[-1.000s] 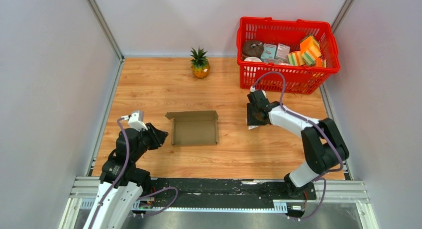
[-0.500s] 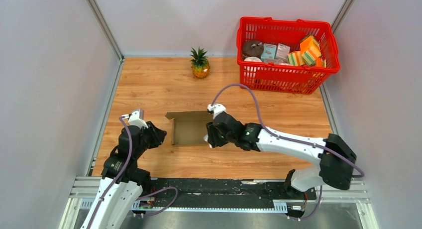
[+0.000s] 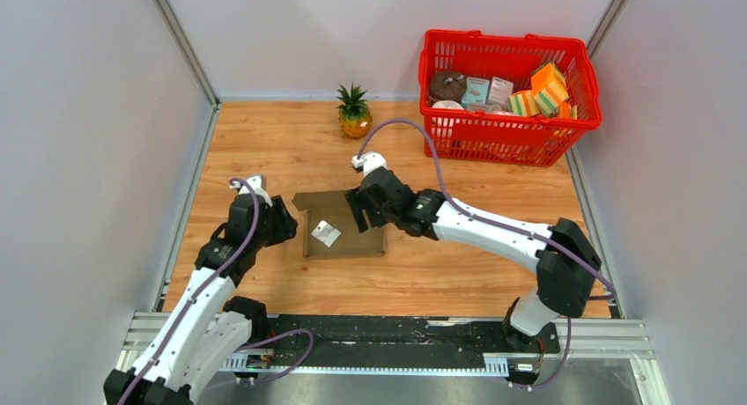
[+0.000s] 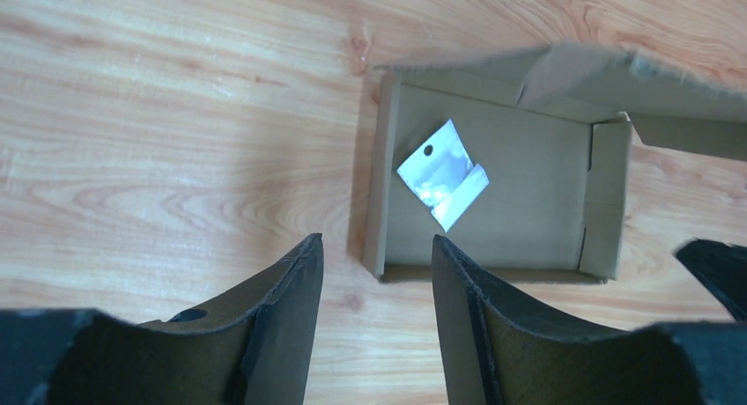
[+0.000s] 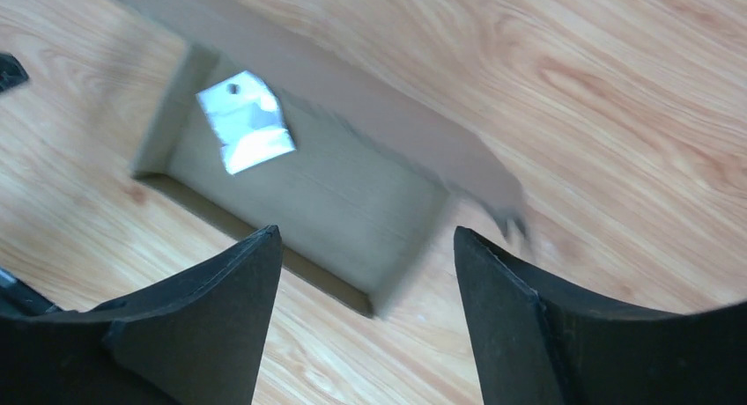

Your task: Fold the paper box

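Top view: paper box [image 3: 348,233] flat on the wooden surface [image 3: 264,150], about mid-surface, side walls up, tray open to the top. Inside it, toward the left wall, a small white tag [image 3: 325,233]. Just beside the box's left wall, left gripper [image 3: 282,222]; over its far right part, right gripper [image 3: 359,216]. Both spread, pinching nothing. Judged early in the fold: tray formed, far flap [image 3: 328,201] not yet brought over. Well apart at the far edge, pineapple [image 3: 354,112] and red basket [image 3: 493,136] of small packages, neither in the way.

Left wrist view: left gripper [image 4: 374,246] part open and empty, poised above the left wall of the paper box [image 4: 520,202]; contact not discernible. Tag [image 4: 440,173] loose on the tray floor. Far flap [image 4: 599,70] lifted, leaning over the tray. Next move likely calls for bracing this wall while swinging the flap down.

Right wrist view: right gripper [image 5: 366,238] spread, nothing between the fingers, hovering over the right end of the paper box [image 5: 352,202]. Far flap [image 5: 352,97] blurred, standing along the far side. Calls for a pinch on that thin edge, then a turn about the crease without dragging the light box. Possible hindrance: the tag [image 5: 245,123], trapped inside on closing the lid; whether meant to remain there, impossible to tell.
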